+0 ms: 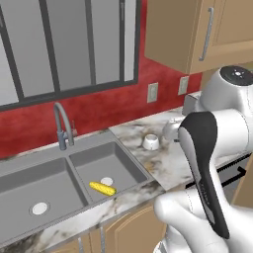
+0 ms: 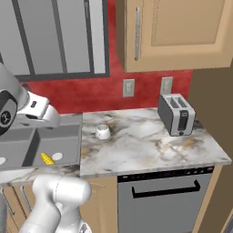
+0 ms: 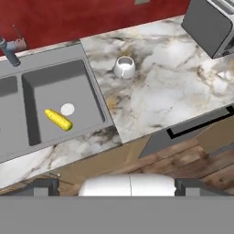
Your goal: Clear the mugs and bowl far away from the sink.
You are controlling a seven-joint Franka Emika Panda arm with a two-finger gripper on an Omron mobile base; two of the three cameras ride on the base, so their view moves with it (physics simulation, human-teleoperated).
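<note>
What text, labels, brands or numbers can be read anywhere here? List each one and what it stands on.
None: no readable word, number or brand shows in any view.
The toaster has plain sides with no label.
The white mug is unmarked.
The dishwasher front and the wall outlets bear no lettering.
The corn cob in the sink is unmarked.

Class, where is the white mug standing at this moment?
The white mug stands upright on the marble counter, just right of the sink, with the toaster further right near the red wall.
</note>
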